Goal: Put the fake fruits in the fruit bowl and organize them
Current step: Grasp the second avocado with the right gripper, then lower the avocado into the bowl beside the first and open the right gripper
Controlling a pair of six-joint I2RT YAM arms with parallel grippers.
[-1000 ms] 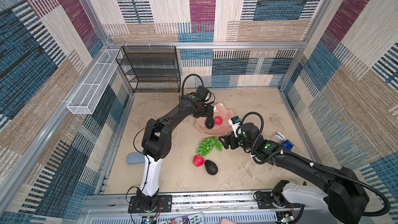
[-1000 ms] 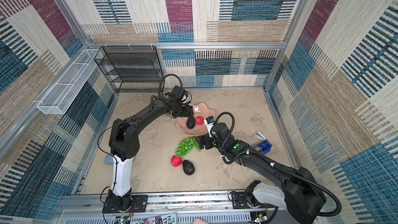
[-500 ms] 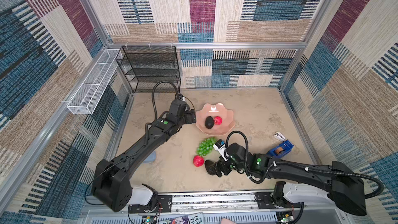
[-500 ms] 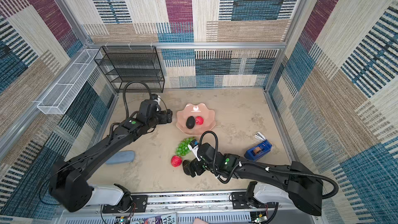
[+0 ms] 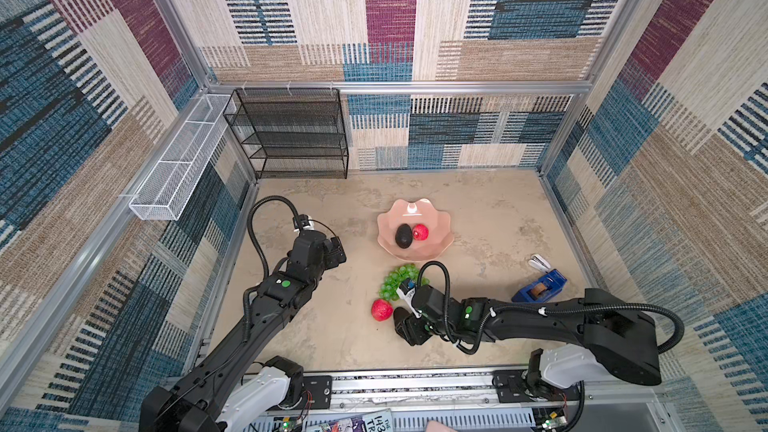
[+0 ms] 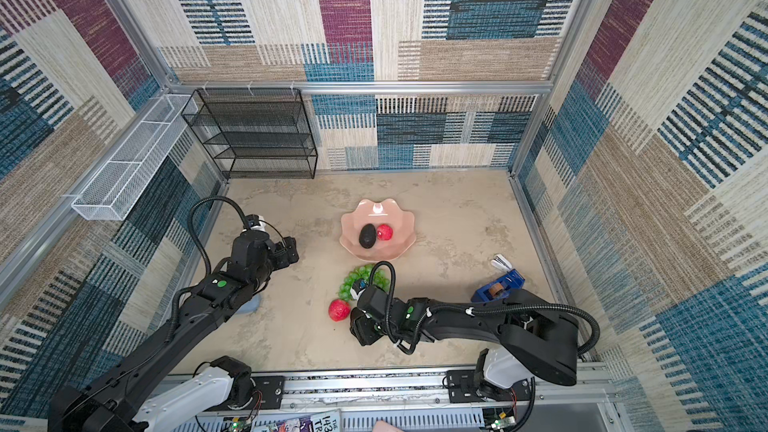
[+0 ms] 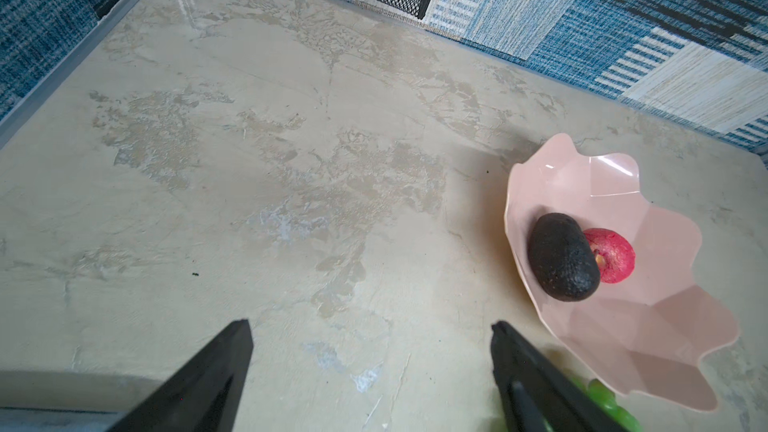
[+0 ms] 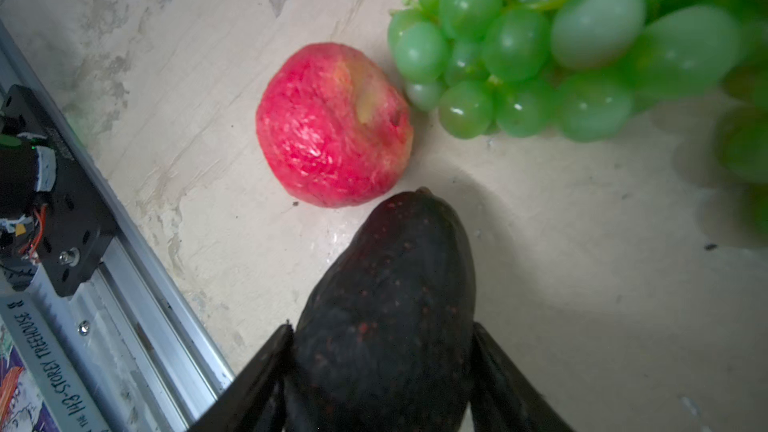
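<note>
Left claw (image 7: 370,326): one second before, it hung over the fruit bowl (image 5: 434,243), at the avocado (image 5: 403,236) lying there. It had since drawn back to the left, clear of the rim, and stood over bare desk (image 7: 291,201) with its jaws spread wider.

Right claw (image 8: 382,330): it had quit its station near the bowl's front edge and crossed the grapes (image 8: 540,56) toward the front rail (image 8: 137,263). Its jaws had drawn in against both flanks of the second avocado (image 8: 390,276).
</note>
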